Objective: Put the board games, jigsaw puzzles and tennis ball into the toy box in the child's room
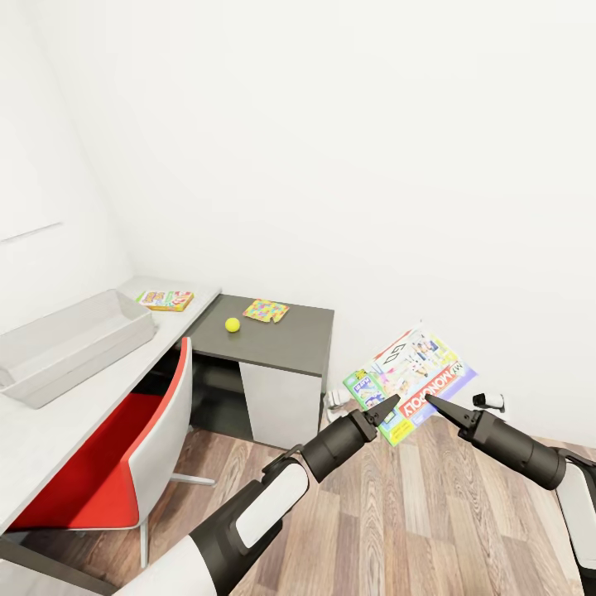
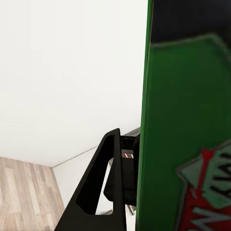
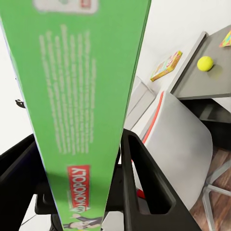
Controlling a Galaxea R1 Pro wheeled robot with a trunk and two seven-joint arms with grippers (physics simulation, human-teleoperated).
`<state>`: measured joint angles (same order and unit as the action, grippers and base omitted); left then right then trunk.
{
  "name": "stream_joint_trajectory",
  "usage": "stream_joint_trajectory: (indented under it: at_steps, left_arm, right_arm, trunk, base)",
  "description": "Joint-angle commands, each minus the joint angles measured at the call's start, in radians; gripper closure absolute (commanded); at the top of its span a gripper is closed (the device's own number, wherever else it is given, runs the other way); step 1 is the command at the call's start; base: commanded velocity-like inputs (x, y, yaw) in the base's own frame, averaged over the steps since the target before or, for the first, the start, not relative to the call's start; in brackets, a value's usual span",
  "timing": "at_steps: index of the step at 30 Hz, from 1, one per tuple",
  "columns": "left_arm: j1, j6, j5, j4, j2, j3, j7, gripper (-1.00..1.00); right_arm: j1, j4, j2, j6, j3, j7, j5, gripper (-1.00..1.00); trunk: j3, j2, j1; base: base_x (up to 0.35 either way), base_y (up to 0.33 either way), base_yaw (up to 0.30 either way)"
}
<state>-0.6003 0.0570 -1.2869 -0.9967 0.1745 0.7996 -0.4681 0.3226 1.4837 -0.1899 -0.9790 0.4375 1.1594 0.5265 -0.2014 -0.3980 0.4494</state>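
While both grippers clamp the green-edged cartoon-lidded board game (image 1: 411, 385), it hangs above the floor.
The light grey plastic toy box (image 1: 74, 343) lies well off toward the left gripper (image 1: 389, 407), away from the right gripper (image 1: 439, 407).

Table (image 1: 50, 422) runs along the left wall, then turns right along the far wall. Toy box (image 1: 70, 343) on the left wing. Behind it, near the corner: one board game (image 1: 165, 300). On the right wing: ball (image 1: 233, 325), with a jigsaw (image 1: 266, 311) just behind and right of it, apart. Chair (image 1: 124, 463) in front of the left wing. Second game (image 1: 411, 384) held in the air right of the table, between left tool (image 1: 387, 408) and right tool (image 1: 436, 407).
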Motion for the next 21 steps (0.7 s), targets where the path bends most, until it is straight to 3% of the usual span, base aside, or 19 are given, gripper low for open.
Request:
stream_joint_trajectory:
  at_steps: [1,4,5,21]
  left_arm:
    - [-0.001,0.006,-0.011,0.000,0.000,0.001,-0.004,1.00]
    - [-0.001,0.006,-0.011,0.000,0.000,0.001,-0.004,1.00]
    - [-0.001,0.006,-0.011,0.000,0.000,0.001,-0.004,-1.00]
    - [-0.001,0.006,-0.010,0.000,0.000,0.001,-0.003,-1.00]
  right_arm:
    - [0.001,0.000,0.000,0.000,0.001,0.003,-0.008,1.00]
    - [0.001,0.000,0.000,0.000,0.001,0.003,-0.008,1.00]
    - [0.001,0.000,0.000,0.000,0.001,0.003,-0.008,1.00]
    - [0.001,0.000,0.000,0.000,0.001,0.003,-0.008,1.00]
  trunk:
    - [-0.002,-0.002,0.001]
    - [-0.002,-0.002,0.001]
    - [-0.002,-0.002,0.001]
    - [-0.002,-0.002,0.001]
  base:
    - [0.000,0.000,0.000]
    - [0.000,0.000,0.000]
    - [0.000,0.000,0.000]
    - [0.000,0.000,0.000]
